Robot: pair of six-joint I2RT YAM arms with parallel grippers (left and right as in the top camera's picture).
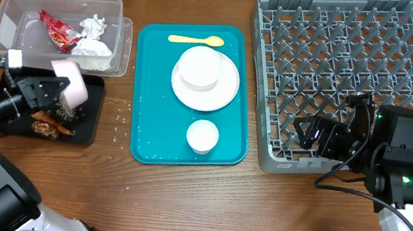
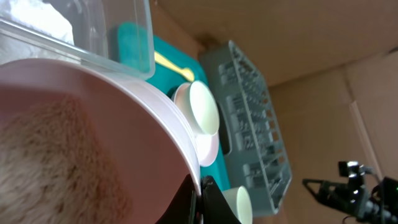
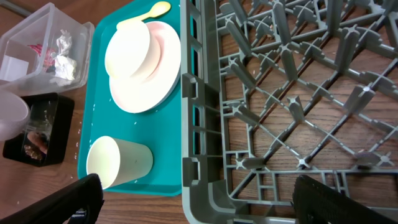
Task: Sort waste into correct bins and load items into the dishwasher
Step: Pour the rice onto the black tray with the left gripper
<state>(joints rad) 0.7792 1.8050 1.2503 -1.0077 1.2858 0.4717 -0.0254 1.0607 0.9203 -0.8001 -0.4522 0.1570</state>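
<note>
My left gripper [image 1: 58, 88] is shut on the rim of a pink bowl [image 1: 73, 83], holding it tilted over the black bin [image 1: 89, 117], where brown food scraps [image 1: 47, 124] lie. In the left wrist view the fingers [image 2: 208, 202] pinch the bowl's rim [image 2: 155, 106]. The clear bin [image 1: 14, 9] holds a red wrapper [image 1: 57, 30] and white tissue [image 1: 95, 27]. A plate [image 1: 225, 94] with a second bowl [image 1: 199, 67] on it, a cup [image 1: 202, 136] and a yellow spoon [image 1: 196, 40] lie on the teal tray [image 1: 151, 85]. My right gripper [image 1: 313, 132] hangs open over the front left corner of the grey dishwasher rack [image 1: 339, 61].
White grains are scattered on the wood between the black bin and the teal tray. In the right wrist view the rack's corner [image 3: 205, 186] lies between the spread fingers [image 3: 84, 199], with the cup [image 3: 118, 163] just to its left. Cardboard walls stand behind the table.
</note>
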